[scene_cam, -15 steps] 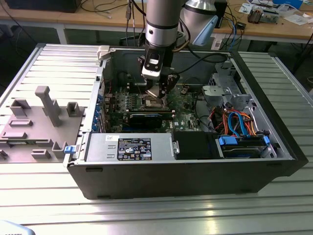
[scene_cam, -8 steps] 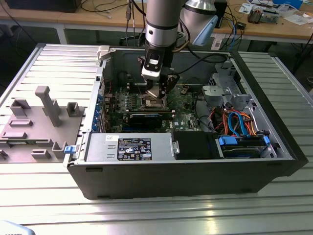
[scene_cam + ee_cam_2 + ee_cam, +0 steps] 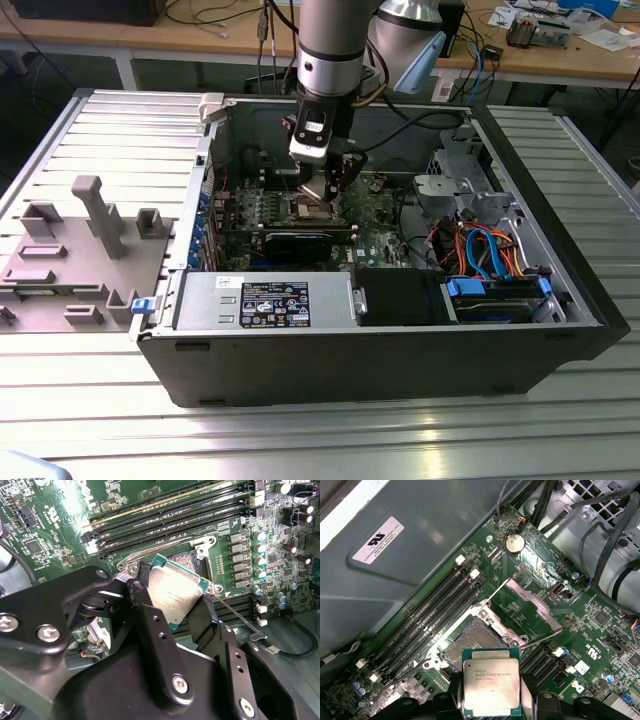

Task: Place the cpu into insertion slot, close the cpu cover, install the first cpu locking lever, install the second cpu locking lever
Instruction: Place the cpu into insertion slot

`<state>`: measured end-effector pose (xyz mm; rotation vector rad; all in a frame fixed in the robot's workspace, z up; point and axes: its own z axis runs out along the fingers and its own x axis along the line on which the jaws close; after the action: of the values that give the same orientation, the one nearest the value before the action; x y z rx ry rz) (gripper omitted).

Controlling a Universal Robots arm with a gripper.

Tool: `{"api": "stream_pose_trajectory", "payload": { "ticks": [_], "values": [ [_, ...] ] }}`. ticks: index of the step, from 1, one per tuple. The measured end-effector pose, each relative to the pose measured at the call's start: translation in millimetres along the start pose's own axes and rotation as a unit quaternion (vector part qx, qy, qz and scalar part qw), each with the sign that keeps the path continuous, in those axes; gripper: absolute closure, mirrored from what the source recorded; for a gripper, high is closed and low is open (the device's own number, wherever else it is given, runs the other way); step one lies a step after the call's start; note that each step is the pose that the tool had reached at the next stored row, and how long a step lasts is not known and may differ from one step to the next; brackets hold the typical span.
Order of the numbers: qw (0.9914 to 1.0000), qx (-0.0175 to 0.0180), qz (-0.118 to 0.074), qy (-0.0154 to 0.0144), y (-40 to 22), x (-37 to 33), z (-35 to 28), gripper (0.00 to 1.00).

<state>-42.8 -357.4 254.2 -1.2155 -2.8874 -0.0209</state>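
Clamping the cpu (image 3: 491, 687) by opposite edges, the claw (image 3: 175, 602) holds it near the uncovered insertion slot (image 3: 470, 641).

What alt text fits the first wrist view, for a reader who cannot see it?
The gripper holds a square silver chip by the open socket on a green circuit board. The metal cover is swung open.

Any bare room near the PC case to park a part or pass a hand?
Free: ribbed metal table in front of the open black computer case, and the strip at the exterior view's right. Crowded: inside the case, and the grey fixture tray at that view's left.
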Motion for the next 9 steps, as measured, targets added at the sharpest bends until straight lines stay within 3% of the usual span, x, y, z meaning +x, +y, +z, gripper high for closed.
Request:
{"api": "stream_pose_trajectory", "payload": {
  "ticks": [9],
  "values": [
    [1.00000, 0.0002, 0.002, -0.0003, 0.0, 0.0, 0.8, 0.45]
  ]
}}
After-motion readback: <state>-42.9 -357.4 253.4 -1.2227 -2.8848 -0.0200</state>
